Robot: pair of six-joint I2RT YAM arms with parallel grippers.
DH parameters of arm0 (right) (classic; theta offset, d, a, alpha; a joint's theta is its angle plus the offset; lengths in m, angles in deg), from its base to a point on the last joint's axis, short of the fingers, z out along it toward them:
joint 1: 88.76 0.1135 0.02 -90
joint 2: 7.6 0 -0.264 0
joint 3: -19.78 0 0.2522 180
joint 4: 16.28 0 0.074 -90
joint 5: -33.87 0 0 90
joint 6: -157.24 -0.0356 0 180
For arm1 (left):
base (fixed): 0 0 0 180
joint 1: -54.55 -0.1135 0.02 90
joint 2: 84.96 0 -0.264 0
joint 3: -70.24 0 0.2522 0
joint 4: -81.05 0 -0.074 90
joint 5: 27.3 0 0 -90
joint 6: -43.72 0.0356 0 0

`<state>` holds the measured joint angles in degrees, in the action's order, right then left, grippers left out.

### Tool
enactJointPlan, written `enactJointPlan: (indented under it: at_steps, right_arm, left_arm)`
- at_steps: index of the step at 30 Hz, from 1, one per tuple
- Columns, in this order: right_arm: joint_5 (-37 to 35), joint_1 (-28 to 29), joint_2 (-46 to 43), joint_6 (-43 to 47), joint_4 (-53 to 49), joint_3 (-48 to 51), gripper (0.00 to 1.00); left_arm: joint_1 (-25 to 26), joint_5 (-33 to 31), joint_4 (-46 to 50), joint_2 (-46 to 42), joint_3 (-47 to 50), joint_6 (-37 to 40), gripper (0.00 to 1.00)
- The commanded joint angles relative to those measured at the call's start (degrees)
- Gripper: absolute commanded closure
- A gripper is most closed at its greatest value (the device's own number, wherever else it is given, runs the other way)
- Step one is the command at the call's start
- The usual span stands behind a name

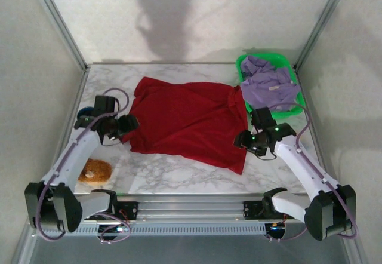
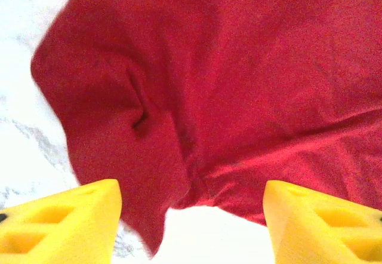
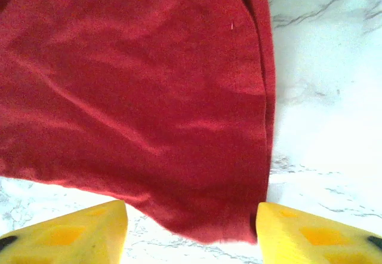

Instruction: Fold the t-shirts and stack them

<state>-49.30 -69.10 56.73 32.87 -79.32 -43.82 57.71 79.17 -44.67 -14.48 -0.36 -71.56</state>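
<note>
Left gripper [image 1: 122,126] sits at the left edge of the deep red cloth t-shirt [image 1: 188,120], its 2 yellow fingers [image 2: 59,225] spread wide with nothing pinched. In the left wrist view, a rumpled corner of the red shirt [image 2: 227,85] lies just ahead of the gap between them.

The right gripper [image 1: 248,140] is at the shirt's near right corner, also spread. Its yellow fingers [image 3: 316,234] flank the hem corner [image 3: 209,228] without closing on it.

The red shirt lies spread, mostly flat and slightly wrinkled, across the middle of the white marble bench [image 1: 179,171]. The pale lavender-purple t-shirt [image 1: 268,85] is crumpled in the bright green plastic basket [image 1: 290,67] at the far right, spilling over its near rim, just beside the red shirt. A small fuzzy orange-brown lump [image 1: 95,169] rests near the left arm.
</note>
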Motion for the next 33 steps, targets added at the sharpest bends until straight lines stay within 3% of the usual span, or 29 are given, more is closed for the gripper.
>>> enactJointPlan:
  at_steps: [1,5,10,14,19,22,33]
  right_arm:
    - [-3.9,0.29,-0.06,1.87,-3.77,-5.33,0.37]
    - [-3.55,0.29,2.46,3.23,-4.42,-10.81,0.36]
    - [-2.78,0.2,6.92,4.03,-2.54,-16.8,0.36]
    - [-2.7,-0.02,10.36,4.83,-2.56,-21.34,0.35]
    - [-2.04,-0.32,12.46,4.75,-1.41,-23.02,0.35]
    - [-1.78,-0.5,13.48,4.92,-1.35,-23.21,0.35]
    - [-1.69,-0.94,12.97,5.37,-1.96,-23.69,0.35]
  left_arm:
    - [-0.75,-1.69,1.63,5.59,-9.62,3.57,0.32]
    - [-1.68,-1.05,-1.38,19.8,-22.31,6.07,0.32]
    - [-3.16,2.79,-8.95,40.87,-40.05,3.78,0.37]
    - [-3.16,1.61,-6.72,58.02,-60.22,3.75,0.4]
    - [-3.07,-0.25,-2.33,73.31,-81.26,4.11,0.42]
    - [-3.16,-0.92,-2.85,77.35,-84.89,3.85,0.44]
    - [-0.98,-0.55,-5.79,80.44,-81.46,4.51,0.49]
